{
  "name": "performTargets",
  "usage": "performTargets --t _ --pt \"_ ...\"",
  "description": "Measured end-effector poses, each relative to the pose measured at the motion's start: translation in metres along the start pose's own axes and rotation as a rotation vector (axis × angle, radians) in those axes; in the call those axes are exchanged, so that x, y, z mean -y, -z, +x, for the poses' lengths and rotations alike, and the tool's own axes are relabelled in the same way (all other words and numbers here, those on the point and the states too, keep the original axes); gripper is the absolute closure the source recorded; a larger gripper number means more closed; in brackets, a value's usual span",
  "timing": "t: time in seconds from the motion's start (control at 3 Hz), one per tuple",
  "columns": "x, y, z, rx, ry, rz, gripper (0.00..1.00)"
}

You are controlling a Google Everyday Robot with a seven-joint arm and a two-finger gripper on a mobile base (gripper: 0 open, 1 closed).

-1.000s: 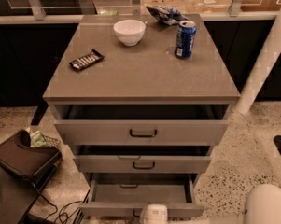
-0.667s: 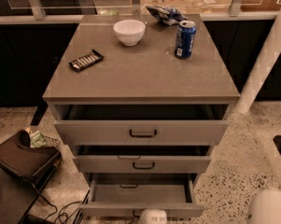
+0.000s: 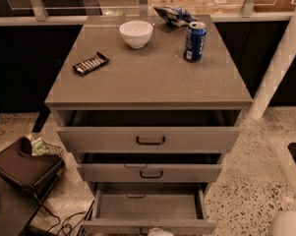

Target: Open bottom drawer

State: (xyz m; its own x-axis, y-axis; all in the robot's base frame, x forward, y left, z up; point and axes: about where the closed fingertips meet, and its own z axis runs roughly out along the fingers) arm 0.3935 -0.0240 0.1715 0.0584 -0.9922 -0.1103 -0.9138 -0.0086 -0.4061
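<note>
The bottom drawer (image 3: 147, 206) is the lowest of three grey drawers and stands pulled well out, showing a plain grey, empty interior. Its flat front (image 3: 113, 226) runs along the bottom edge of the camera view. My gripper (image 3: 160, 231) shows only as a small pale tip at the bottom edge, right at the middle of that drawer front where the handle sits. The handle itself is hidden. The middle drawer (image 3: 150, 173) and top drawer (image 3: 150, 140) above are each pulled out a little, with dark bar handles.
On the cabinet top (image 3: 152, 77) are a white bowl (image 3: 136, 33), a blue can (image 3: 194, 41), a dark snack bar (image 3: 90, 63) and a crumpled bag (image 3: 174, 14). A dark case (image 3: 24, 166) and cables lie on the floor left. A white post (image 3: 280, 68) stands right.
My gripper has sunk lower toward the bottom edge of the view, and the bottom drawer's front has come slightly further out with it. Nothing else has moved.
</note>
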Motion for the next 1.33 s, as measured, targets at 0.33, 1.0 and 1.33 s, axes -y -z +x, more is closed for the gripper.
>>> performTargets --t 0.33,1.0,1.33 --pt "-0.012 0.016 -0.001 -0.001 -0.01 0.025 1.0" --pt "-0.003 0.029 -0.003 -0.01 0.009 0.006 1.0" --pt "0.022 0.051 -0.007 -0.015 0.055 -0.025 1.0"
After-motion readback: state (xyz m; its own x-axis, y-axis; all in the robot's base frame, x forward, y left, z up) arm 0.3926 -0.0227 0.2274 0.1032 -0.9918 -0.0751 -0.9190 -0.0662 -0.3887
